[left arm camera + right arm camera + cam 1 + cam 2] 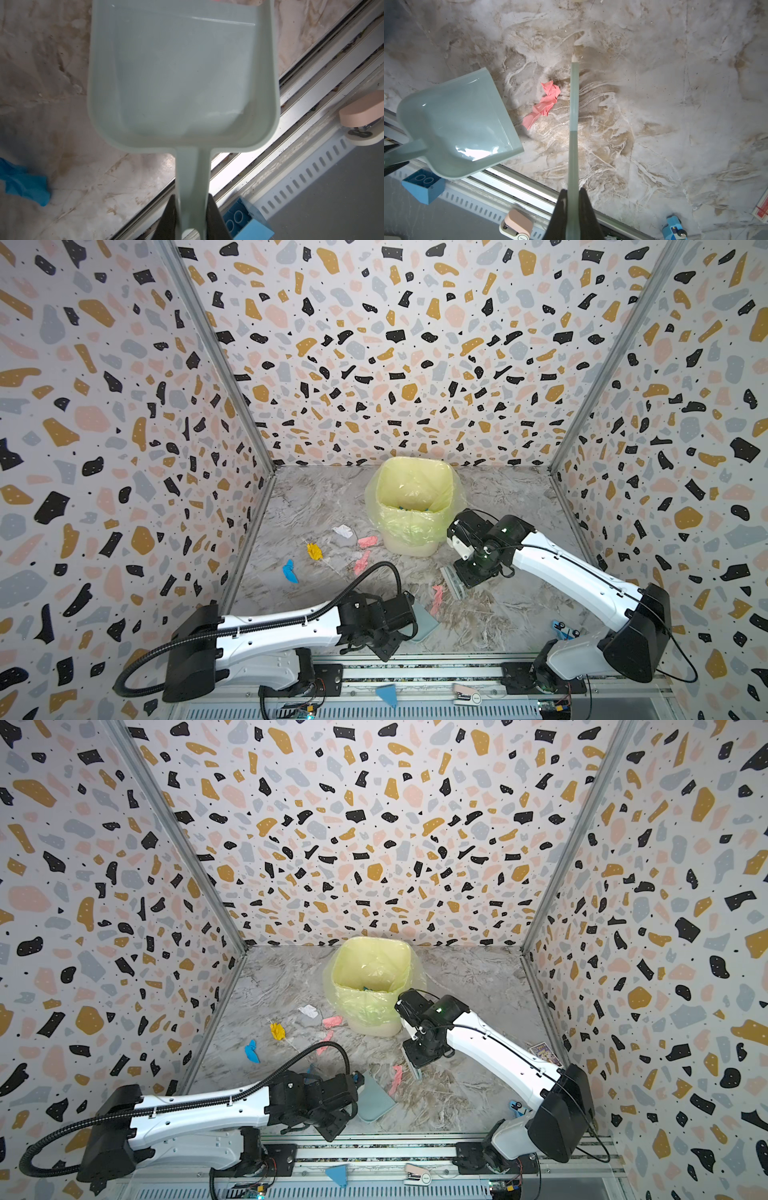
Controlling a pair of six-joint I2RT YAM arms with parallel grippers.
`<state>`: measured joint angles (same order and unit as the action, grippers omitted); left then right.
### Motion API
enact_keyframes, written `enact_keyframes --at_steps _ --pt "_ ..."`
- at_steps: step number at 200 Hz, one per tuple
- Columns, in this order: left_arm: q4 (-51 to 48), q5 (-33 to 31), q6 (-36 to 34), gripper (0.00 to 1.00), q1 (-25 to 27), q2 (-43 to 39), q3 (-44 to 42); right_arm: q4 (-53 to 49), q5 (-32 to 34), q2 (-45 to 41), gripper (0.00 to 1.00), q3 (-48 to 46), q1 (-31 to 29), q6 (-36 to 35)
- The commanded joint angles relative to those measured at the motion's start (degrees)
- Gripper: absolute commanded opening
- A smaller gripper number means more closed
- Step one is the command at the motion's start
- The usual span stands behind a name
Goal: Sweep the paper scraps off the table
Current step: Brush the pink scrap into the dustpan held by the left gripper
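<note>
Well in front of the bin (411, 506), at the near edge of the bench (519, 605), I had the left end effector (192, 209) clamped on the handle of the pale green dustpan (182, 72). Slightly closer to the bin, the right end effector (573, 199) was closed on the brush (574, 104), with 1 pink scrap (544, 104) lying between the brush and the dustpan's lip. The other paper scraps (362, 562) lay on the bench to the bin's left: a blue scrap (290, 571) and a yellow scrap (314, 551) further out, 2 pink ones and a white scrap (343, 531) near its base.
</note>
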<state>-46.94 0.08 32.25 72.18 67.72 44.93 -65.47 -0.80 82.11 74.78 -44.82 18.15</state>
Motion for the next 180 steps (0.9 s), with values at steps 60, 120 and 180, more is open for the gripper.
enact_keyframes --at_steps 60,120,180 --pt "1.7 0.3 -2.6 0.21 0.7 2.8 -1.2 -2.7 1.8 1.8 0.00 3.4 -1.3 -1.3" --pt "3.1 0.1 -3.1 0.20 0.7 4.1 -1.2 -1.5 0.2 3.0 0.00 2.7 -3.0 -1.2" --pt "3.8 0.6 -3.2 0.20 0.7 4.9 -2.0 -1.2 -1.5 4.3 0.00 3.8 -5.2 -0.9"
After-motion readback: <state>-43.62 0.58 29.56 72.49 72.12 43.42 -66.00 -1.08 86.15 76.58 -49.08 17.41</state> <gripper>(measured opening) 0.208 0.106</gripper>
